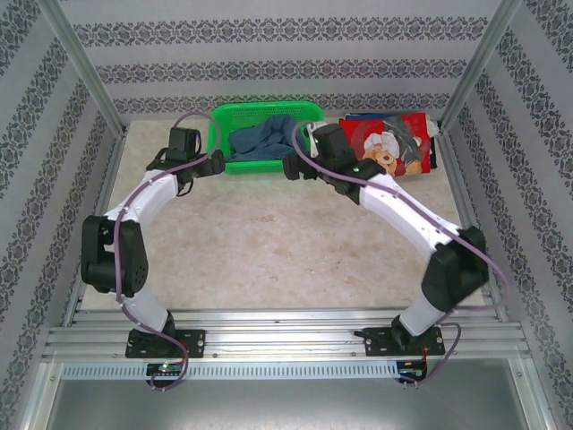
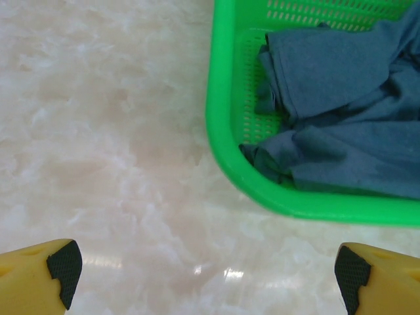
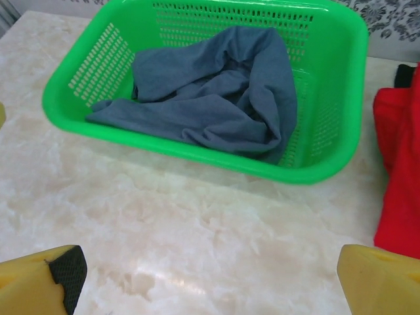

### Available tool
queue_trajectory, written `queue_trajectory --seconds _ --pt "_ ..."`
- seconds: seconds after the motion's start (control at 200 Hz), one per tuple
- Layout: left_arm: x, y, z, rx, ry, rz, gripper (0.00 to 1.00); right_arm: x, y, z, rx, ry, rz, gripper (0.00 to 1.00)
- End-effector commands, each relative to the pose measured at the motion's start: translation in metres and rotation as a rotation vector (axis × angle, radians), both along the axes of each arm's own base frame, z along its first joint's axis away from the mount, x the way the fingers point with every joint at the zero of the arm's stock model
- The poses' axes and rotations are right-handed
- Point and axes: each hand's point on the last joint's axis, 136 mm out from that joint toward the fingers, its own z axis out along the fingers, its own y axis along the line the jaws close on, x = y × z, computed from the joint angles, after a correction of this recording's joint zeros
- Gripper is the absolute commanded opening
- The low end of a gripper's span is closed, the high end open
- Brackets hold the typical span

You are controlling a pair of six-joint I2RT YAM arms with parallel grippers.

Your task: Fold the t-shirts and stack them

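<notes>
A slate-blue t-shirt (image 1: 264, 139) (image 2: 348, 118) (image 3: 216, 92) lies crumpled inside the green mesh basket (image 1: 219, 121) (image 2: 220, 98) (image 3: 197, 152) at the back of the table. To the basket's right, a red t-shirt with a teddy-bear print (image 1: 394, 143) (image 3: 400, 170) lies folded on top of others with dark blue edges. My left gripper (image 1: 215, 164) (image 2: 207, 275) hovers open over bare table just short of the basket's front left corner. Near the basket's front right corner, my right gripper (image 1: 291, 167) (image 3: 210, 275) is open too. Nothing sits between either pair of fingers.
The marble-patterned tabletop (image 1: 269, 251) stretches free between the basket and the arm bases. Patterned walls and metal posts (image 1: 85, 63) enclose the table at the left, right and back.
</notes>
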Motion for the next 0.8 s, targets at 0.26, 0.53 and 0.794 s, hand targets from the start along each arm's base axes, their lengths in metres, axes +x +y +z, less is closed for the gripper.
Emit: queue_trajectory --seconds 0.26,0.53,0.794 --pt "0.061 -0.008 -0.022 -0.193 -0.096 0.032 0.89 0.096 0.006 -0.041 0.095 0.086 -0.081 0.97" --pt "0.072 -0.006 -0.058 -0.228 -0.053 0.059 0.67 0.144 0.020 -0.066 0.153 0.130 -0.090 0.97" --pt "0.062 -0.005 -0.059 -0.249 -0.069 0.077 0.62 0.157 0.037 -0.116 0.176 0.252 -0.102 0.92"
